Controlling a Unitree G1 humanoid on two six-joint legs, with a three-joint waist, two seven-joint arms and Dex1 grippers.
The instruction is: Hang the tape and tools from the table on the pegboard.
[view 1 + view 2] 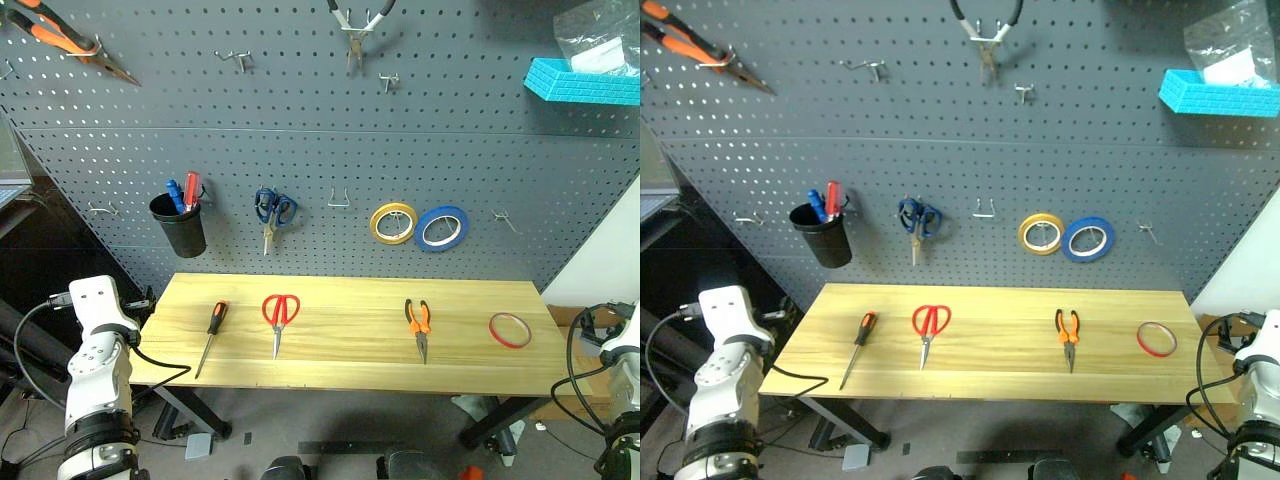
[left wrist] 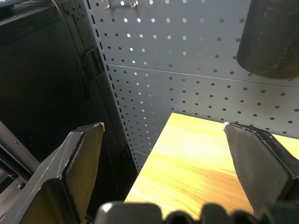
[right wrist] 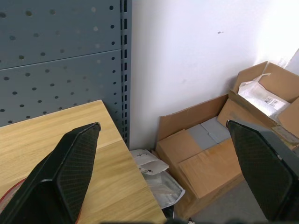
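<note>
On the light wooden table (image 1: 350,345) four task items lie in a row, well apart from one another: the orange-and-black screwdriver (image 1: 211,335) nearest the left end, then the red-handled scissors (image 1: 279,318) with blades pointing toward the front edge, then the small needle-nose pliers (image 1: 418,325), and at the far right the thin red tape ring (image 1: 510,330) lying flat. Behind them the grey-blue pegboard (image 1: 330,140) carries other things (none of them on the table): a black cup (image 1: 179,223) holding a blue and a red screwdriver, blue-handled scissors (image 1: 274,213), a yellow tape roll (image 1: 393,222) just beside a blue tape roll (image 1: 441,227), and an empty metal hook (image 1: 339,199) between the scissors and the rolls. The left gripper (image 2: 163,154) hangs off the table's left corner with its fingers spread wide, grasping nothing. The right gripper (image 3: 163,154) is likewise released and empty, off the table's right end above cardboard boxes (image 3: 210,149) on the floor.
</note>
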